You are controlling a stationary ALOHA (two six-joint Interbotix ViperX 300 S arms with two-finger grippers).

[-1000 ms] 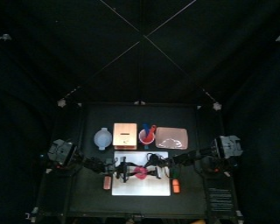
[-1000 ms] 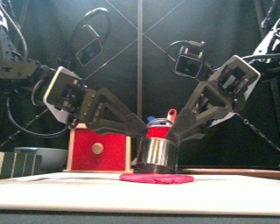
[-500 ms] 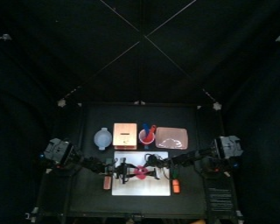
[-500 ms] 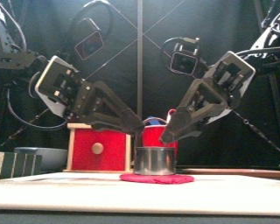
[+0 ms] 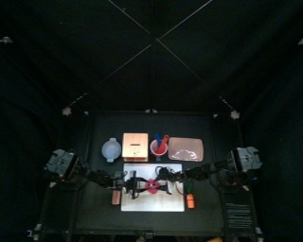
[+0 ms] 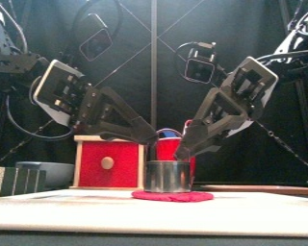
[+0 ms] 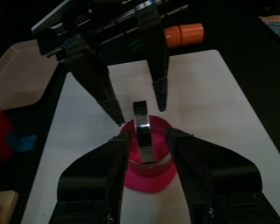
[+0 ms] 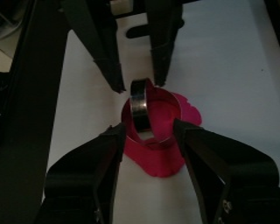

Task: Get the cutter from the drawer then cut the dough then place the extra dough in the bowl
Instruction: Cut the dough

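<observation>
Cutter [image 6: 168, 176]: short round band of shiny metal, wide flat strip handle arching over the rim, standing upright on the dough [image 6: 172, 196]. Dough: flat pink-red disc, matte, with an uneven outline, lying near the middle of the white cutting board [image 5: 154, 202]. Left gripper [image 7: 147, 142]: jaws spread, one tip on each side of the cutter, a gap showing on both sides. Right gripper [image 8: 146, 129]: also spread, facing the left one from the opposite side, not clamped. The board is smooth and bare all around the dough. A small pinkish block lies at its left edge, an orange toy [image 5: 189, 200] at its right. Behind the board, left to right: blue-grey bowl [image 5: 111, 148], wooden box [image 6: 108, 163] with red front, red cup [image 5: 158, 146], pink tray [image 5: 187, 149].
</observation>
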